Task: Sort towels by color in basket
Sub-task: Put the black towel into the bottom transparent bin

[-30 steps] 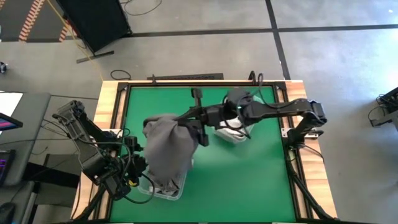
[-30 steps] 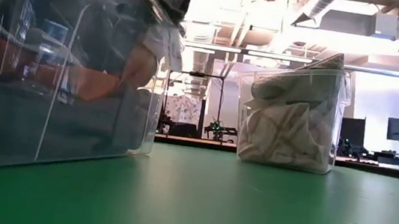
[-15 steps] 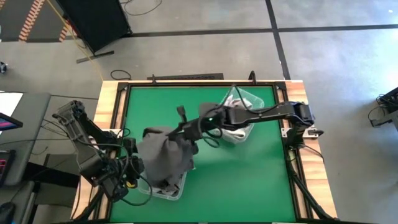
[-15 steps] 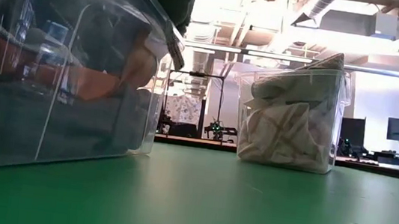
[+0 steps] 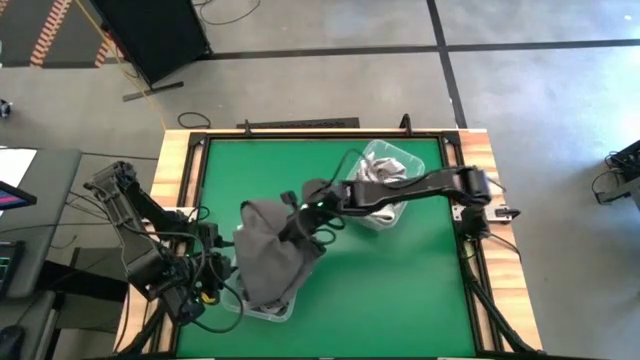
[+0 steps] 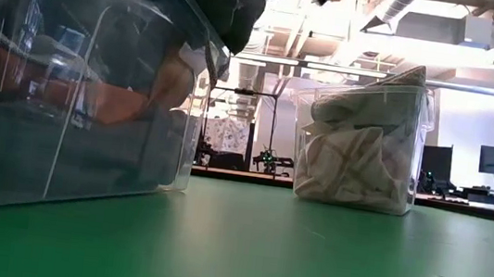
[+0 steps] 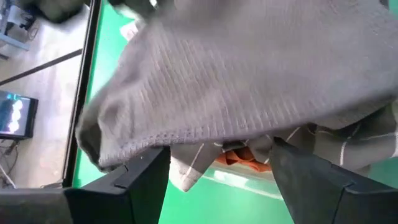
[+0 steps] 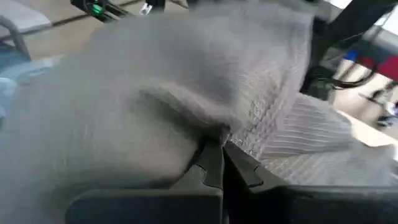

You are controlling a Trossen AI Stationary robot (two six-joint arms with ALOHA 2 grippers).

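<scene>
Surface: the green felt-topped surface (image 5: 390, 280) carries two clear plastic bins, one at about 7 o'clock (image 5: 262, 308), one at about 1 o'clock (image 5: 384, 190).
Grey towel: the large heathered grey waffle-weave towel (image 5: 272, 255) has sunk from a second ago and now drapes over the 7 o'clock bin.
Right gripper: the right gripper (image 5: 300, 222) is clamped on the grey towel's top fold, having swung from centre toward 7 o'clock.
Left gripper: the left gripper (image 7: 221, 168), fingers apart, waits beside that bin.
Bin contents: a rust orange towel (image 7: 239, 157) and a grey white-striped towel (image 7: 186, 165) lie beneath.
Meaning: release looks close.
</scene>
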